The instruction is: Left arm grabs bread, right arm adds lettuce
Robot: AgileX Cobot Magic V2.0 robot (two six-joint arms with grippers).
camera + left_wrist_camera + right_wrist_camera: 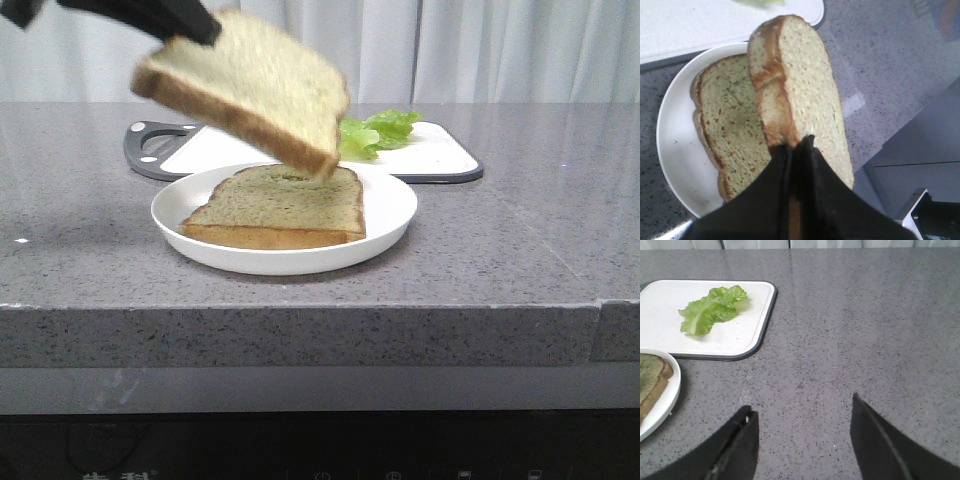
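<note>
My left gripper (195, 30) is shut on one edge of the bread (250, 85) and holds it tilted in the air above the white plate (390, 215). In the left wrist view the fingers (800, 142) pinch the thick slice (800, 85) by its crust. The lettuce (378, 132) lies on the white cutting board (430, 155) behind the plate. In the right wrist view my right gripper (802, 410) is open and empty over bare counter, with the lettuce (712, 310) some way ahead of it and off to one side. The right arm does not show in the front view.
A thinner, flatter toast slice (280, 205) lies on the plate, below the held bread; it also shows in the left wrist view (727, 120). The cutting board has a dark rim and a handle at its left end (150, 145). The grey counter's front edge is near.
</note>
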